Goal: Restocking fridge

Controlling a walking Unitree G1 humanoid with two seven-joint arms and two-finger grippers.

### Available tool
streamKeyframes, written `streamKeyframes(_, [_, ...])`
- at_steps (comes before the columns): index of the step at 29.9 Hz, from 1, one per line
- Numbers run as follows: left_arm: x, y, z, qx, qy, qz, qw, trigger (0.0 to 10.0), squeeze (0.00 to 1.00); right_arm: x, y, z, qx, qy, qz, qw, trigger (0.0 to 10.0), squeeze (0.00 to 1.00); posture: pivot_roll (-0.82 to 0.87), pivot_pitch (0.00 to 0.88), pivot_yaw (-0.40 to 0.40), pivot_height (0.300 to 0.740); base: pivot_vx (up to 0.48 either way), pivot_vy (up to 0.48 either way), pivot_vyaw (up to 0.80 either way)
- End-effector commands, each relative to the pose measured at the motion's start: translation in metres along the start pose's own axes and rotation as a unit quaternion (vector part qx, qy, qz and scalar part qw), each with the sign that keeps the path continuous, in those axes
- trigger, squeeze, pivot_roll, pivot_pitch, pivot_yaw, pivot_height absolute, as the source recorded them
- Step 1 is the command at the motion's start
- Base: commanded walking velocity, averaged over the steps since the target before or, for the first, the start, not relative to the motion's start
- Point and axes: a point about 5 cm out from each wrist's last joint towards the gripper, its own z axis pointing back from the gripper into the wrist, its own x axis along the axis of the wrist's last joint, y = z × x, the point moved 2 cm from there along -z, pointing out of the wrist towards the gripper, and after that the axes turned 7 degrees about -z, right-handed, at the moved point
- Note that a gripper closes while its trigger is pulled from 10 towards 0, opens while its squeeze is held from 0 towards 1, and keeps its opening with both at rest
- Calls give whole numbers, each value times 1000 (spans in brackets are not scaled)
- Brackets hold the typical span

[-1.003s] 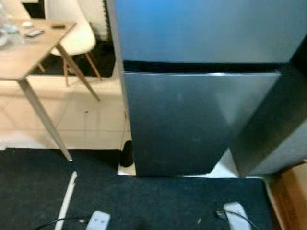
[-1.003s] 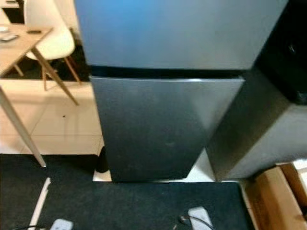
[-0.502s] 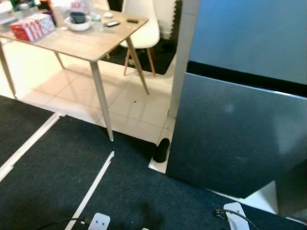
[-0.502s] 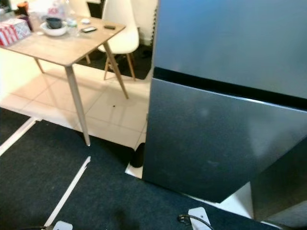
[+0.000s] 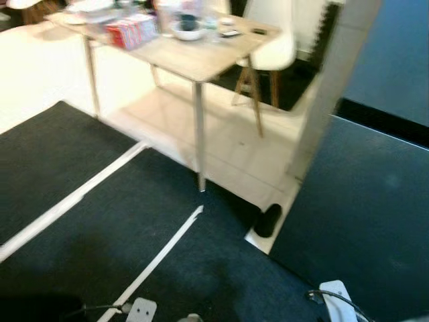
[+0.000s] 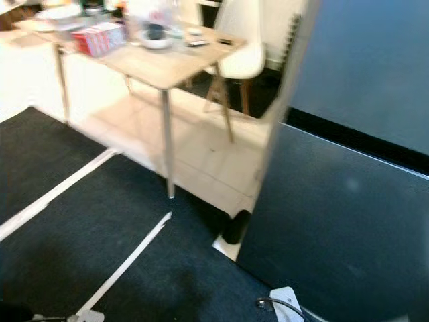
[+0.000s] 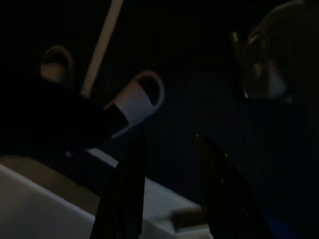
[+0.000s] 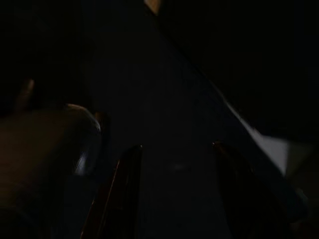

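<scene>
Dark carpet (image 5: 60, 194), crossed by pale tape lines (image 5: 161, 251), fills our view from nine o'clock down to six. At about eleven o'clock stands a light wooden desk on slim metal legs (image 5: 194, 60), carrying a red-and-white patterned box (image 5: 132, 30), a white bowl with something dark in it (image 5: 186, 28) and some small dark items too blurred to name. We judge that these are ordinary household things, set out within a short walk of the appliance. Behind the desk, near twelve o'clock, a white moulded chair on wooden legs (image 5: 271, 47) is pushed close. At three o'clock rises the tall grey-blue steel fridge (image 6: 348, 221), both doors shut, with a small black object (image 5: 267, 220) on the tiles beside its near corner.

Our left pincer (image 7: 169, 191) hangs idle over the carpet, its black fingers parted and empty, with a pale slipper (image 7: 137, 99) on the floor beyond it. Our right pincer (image 8: 174, 194) hangs likewise in the shade, fingers spread, gripping nothing. We have nothing in hand, so turning further left seems the step at hand.
</scene>
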Motion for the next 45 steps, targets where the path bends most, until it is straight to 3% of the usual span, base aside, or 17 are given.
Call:
streamKeyframes(1, [6, -3, -1, -3, -9, -3, 1000, 10000, 0, -6, -2, 1, -4, 8, 0, 1000, 10000, 0, -62, 82, -59, 740, 0, 0, 788])
streamKeyframes(38, [14, -2, -2, 1, -22, 3, 1000, 10000, 0, -2, -5, 1, -8, 0, -2, 1000, 10000, 0, -64, 75, -62, 740, 0, 0, 791])
streamKeyframes(43, [32, 9, -4, 30, -54, 37, 997, 10000, 0, 31, -6, -1, -2, -78, -69, 995, 10000, 0, -60, 79, -64, 740, 0, 0, 145])
streamKeyframes(44, [59, 25, -6, 61, -99, 61, 991, 10000, 0, 60, -9, -1, -7, -137, -107, 985, 10000, 0, -65, 83, -63, 740, 0, 0, 0])
streamKeyframes(45, [71, 32, -6, 74, -118, 70, 988, 10000, 0, 71, -11, 0, -11, -158, -118, 980, 10000, 0, -65, 83, -64, 740, 0, 0, 0])
